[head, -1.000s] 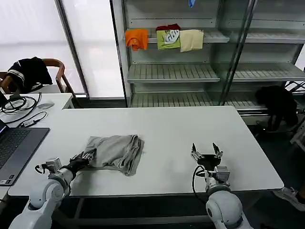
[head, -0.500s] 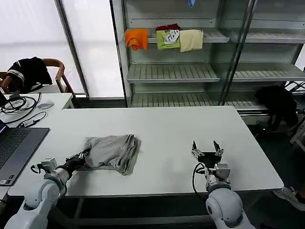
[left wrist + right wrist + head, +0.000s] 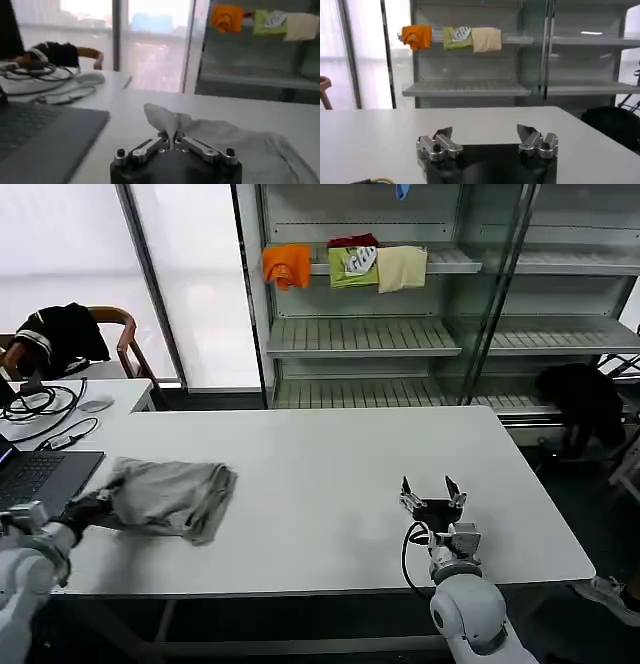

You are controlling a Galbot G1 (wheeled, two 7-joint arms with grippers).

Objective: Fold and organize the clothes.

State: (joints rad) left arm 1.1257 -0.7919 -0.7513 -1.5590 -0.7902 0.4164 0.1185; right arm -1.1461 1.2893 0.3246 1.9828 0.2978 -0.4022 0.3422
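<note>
A folded light grey shirt [image 3: 170, 497] lies on the white table [image 3: 330, 464] near its left front corner. My left gripper [image 3: 88, 508] is shut on the shirt's near left edge. In the left wrist view a pinched tuft of the grey shirt [image 3: 210, 137] rises between the jaws of the left gripper [image 3: 173, 142], and the rest of the cloth spreads away behind it. My right gripper [image 3: 430, 494] hovers low over the table's right front part, open and holding nothing. In the right wrist view the right gripper [image 3: 485, 137] has its fingers wide apart over bare table.
A laptop [image 3: 35, 484] lies just left of the shirt, with cables and a mouse [image 3: 95, 405] behind it. A chair with a black garment [image 3: 60, 334] stands at far left. Behind the table, metal shelves hold orange [image 3: 287, 264], green [image 3: 353, 264] and cream [image 3: 402, 267] folded garments.
My left gripper has dragged the grey shirt leftward across the table, toward the laptop. The right gripper has stayed put.
</note>
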